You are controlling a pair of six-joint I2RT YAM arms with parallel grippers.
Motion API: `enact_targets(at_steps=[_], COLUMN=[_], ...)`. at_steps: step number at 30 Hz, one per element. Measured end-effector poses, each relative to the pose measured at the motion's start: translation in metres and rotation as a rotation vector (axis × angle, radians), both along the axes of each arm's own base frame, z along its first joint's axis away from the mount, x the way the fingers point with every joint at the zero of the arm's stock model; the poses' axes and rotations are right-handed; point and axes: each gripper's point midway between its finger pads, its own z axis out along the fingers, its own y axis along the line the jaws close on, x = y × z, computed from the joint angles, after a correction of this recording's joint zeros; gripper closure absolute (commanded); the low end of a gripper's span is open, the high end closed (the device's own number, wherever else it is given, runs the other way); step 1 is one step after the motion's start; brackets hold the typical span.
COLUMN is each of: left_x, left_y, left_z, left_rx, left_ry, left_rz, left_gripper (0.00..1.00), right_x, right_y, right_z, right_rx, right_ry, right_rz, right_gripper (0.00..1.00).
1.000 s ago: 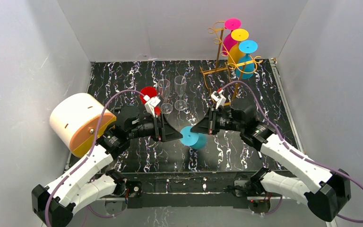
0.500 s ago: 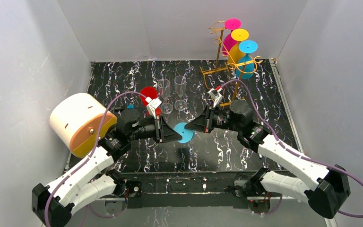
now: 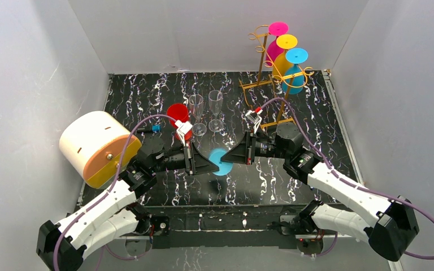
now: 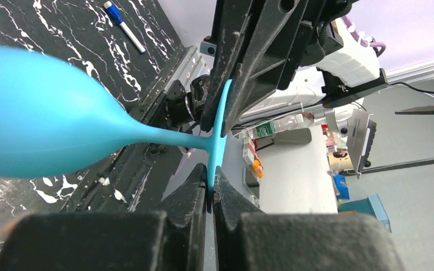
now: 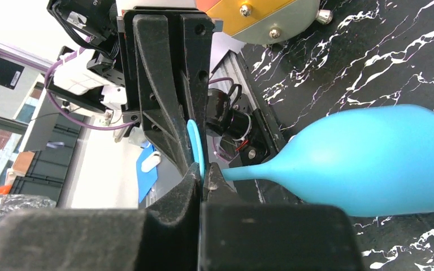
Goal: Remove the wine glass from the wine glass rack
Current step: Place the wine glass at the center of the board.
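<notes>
A sky-blue wine glass (image 3: 221,162) hangs upside down between my two grippers above the middle of the table. My left gripper (image 3: 211,165) is shut on the rim of its round foot (image 4: 219,132), with the bowl (image 4: 39,116) stretching down. My right gripper (image 3: 227,157) is shut on the same foot (image 5: 195,142) from the opposite side, next to the stem, and the bowl (image 5: 376,164) reaches down. The gold wine glass rack (image 3: 261,65) stands at the back right. A pink (image 3: 277,29), a yellow (image 3: 286,42) and a blue glass (image 3: 296,56) hang upside down from it.
A cream and orange cylinder (image 3: 93,148) lies at the left. A red cup (image 3: 177,113) and two clear flutes (image 3: 196,114) (image 3: 216,108) stand behind the grippers. A blue-capped pen (image 3: 150,129) lies near the cup. White walls close in three sides.
My left gripper has closed on the glass foot. Both grippers and the glass have shifted slightly left and nearer the table's front.
</notes>
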Motion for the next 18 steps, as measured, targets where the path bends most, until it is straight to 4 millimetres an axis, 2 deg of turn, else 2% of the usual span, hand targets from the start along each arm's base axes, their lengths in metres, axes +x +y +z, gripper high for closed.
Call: enact_targets(at_steps=[1, 2, 4, 6, 7, 12, 15, 18], left_x=[-0.001, -0.001, -0.001, 0.000, 0.000, -0.002, -0.004, -0.004], left_y=[0.000, 0.000, 0.001, 0.001, 0.001, 0.001, 0.000, -0.001], left_z=[-0.001, -0.001, 0.000, 0.002, 0.002, 0.002, 0.001, -0.001], left_rx=[0.007, 0.012, 0.017, 0.017, 0.018, 0.019, 0.018, 0.021], left_ry=[0.004, 0.003, -0.007, -0.018, -0.020, -0.001, 0.017, 0.032], left_rz=[-0.005, -0.006, -0.008, -0.006, -0.006, -0.014, -0.026, -0.028], left_gripper=[0.93, 0.78, 0.59, 0.46, 0.43, 0.43, 0.53, 0.56], right_x=[0.000, 0.000, 0.001, 0.002, 0.002, 0.008, 0.012, 0.013], right_y=[0.000, 0.000, 0.000, 0.000, -0.001, -0.001, -0.001, 0.000], right_z=[-0.001, -0.001, -0.001, 0.000, 0.000, 0.000, 0.000, 0.002], right_rx=[-0.004, -0.005, -0.006, -0.006, -0.005, -0.008, -0.008, -0.001], right_ry=[0.000, -0.009, -0.025, -0.034, -0.038, -0.063, -0.080, -0.091], right_rz=[0.007, 0.006, 0.000, -0.006, -0.010, -0.041, -0.059, -0.063], right_gripper=[0.99, 0.99, 0.99, 0.99, 0.99, 0.99, 0.99, 0.99])
